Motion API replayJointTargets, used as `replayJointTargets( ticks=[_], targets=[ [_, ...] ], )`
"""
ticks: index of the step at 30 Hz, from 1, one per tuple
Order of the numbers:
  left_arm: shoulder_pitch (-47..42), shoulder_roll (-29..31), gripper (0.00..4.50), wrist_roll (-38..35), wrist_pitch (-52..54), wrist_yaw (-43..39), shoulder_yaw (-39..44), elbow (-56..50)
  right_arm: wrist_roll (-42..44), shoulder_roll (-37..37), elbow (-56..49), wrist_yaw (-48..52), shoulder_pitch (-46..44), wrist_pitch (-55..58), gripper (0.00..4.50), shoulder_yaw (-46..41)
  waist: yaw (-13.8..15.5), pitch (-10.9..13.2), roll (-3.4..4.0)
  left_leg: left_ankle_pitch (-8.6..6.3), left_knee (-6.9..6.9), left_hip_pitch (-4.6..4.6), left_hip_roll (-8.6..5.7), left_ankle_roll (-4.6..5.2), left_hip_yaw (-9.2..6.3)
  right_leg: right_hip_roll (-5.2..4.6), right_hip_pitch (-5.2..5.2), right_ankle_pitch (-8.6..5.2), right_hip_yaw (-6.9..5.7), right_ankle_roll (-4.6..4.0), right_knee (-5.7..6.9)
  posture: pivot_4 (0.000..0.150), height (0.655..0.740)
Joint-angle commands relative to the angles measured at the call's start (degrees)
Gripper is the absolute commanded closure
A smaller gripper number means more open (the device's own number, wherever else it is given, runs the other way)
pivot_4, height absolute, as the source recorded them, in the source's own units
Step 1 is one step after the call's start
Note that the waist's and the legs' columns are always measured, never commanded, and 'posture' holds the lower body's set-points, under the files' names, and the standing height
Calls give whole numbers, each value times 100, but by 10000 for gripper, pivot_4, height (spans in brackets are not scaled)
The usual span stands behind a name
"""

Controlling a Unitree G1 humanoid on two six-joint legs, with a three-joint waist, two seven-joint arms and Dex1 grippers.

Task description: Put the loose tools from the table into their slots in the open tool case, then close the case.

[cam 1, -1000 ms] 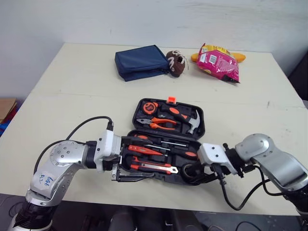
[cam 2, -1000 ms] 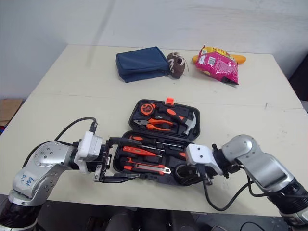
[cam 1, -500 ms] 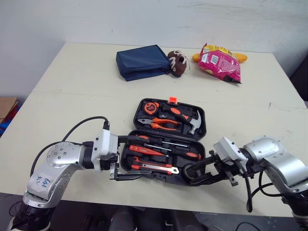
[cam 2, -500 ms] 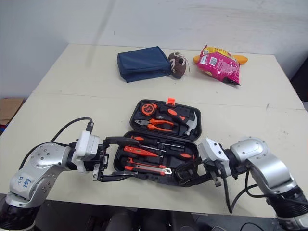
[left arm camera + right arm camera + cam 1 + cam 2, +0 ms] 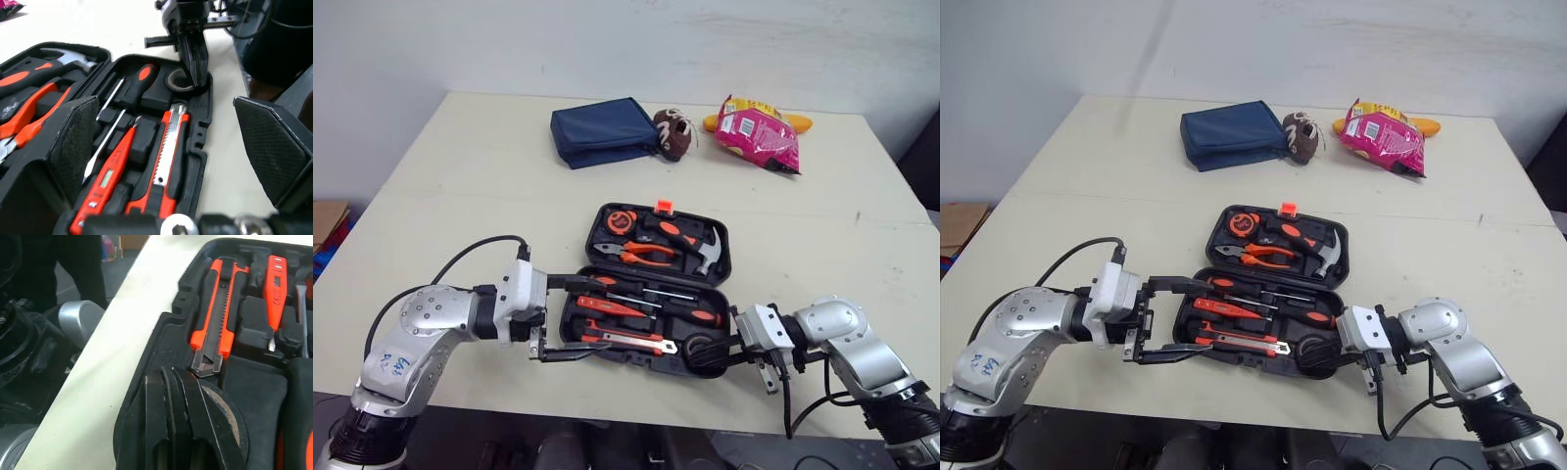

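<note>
The left hand (image 5: 597,316) reaches level across the cream counter (image 5: 460,196) to the left end of the moulded black plastic tool case (image 5: 201,132), its ribbed fingers spread wide. At the case's near right corner the right hand (image 5: 710,351) lies low, fingers pressed together. They appear to nip the black tape roll (image 5: 175,80) in its round recess. Half a second ago they stood wider.

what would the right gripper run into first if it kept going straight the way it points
The black tape roll in the tool case's near right corner; the right gripper looks to be touching it. Past the roll, the box cutter lies in line, though depth is unclear.
</note>
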Motion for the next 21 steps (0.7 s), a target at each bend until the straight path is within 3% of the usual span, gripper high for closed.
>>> replayJointTargets(
  ticks=[1, 11, 21],
  targets=[
    [-284, 84, 0, 104, -277, 30, 387, 491, -469, -233, 181, -228, 188, -122, 44724, -99, 6, 0, 0, 0, 1, 0, 0, 0, -1, -1, 0, 0, -3, -1, 0, 1500, 7400],
    [-429, 51, 0, -122, -59, -301, 207, 409, -586, -42, 252, -490, 485, 53, 44724, 210, -6, -25, -39, -10, -2, 2, 2, 1, -2, -11, 7, 0, -12, -2, -9, 1500, 7400],
    [-424, -86, 0, -420, 292, -538, -43, 154, -421, 2, 1167, -78, 622, -223, 44724, 353, 31, -78, -95, -24, -14, 23, 4, -22, -34, -20, 50, -11, -44, -22, -31, 1500, 7400]
  ],
)
